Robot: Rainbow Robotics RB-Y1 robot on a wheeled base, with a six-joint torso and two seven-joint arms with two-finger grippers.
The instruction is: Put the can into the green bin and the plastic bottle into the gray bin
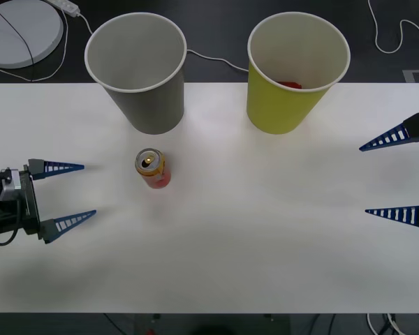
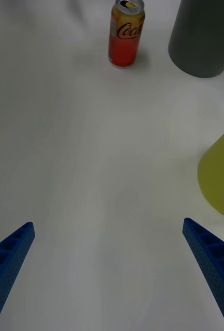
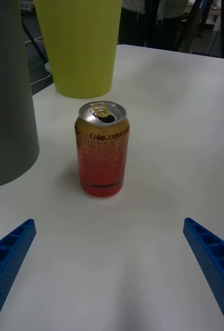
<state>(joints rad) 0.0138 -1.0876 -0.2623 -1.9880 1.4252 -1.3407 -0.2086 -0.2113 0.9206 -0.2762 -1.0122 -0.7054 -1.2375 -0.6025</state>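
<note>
Left gripper [image 1: 73, 192] spread wide, empty, near worktop's [image 1: 265, 230] left edge, aimed at can [image 1: 152, 168]. Can upright, just ahead of fingers, untouched, before gray bin [image 1: 140, 70]. Right gripper [image 1: 387, 176] likewise open at right edge.

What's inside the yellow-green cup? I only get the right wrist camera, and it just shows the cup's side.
Observer: The front view looks into the green bin. Something red lies at its bottom; I can't tell what it is.
Operator: Where's the other arm?
Observer: The left gripper is open at the left side of the table, pointing toward the can but not touching it. The can stands upright in front of the gray bin. Your right gripper is open at the table's right side.
</note>
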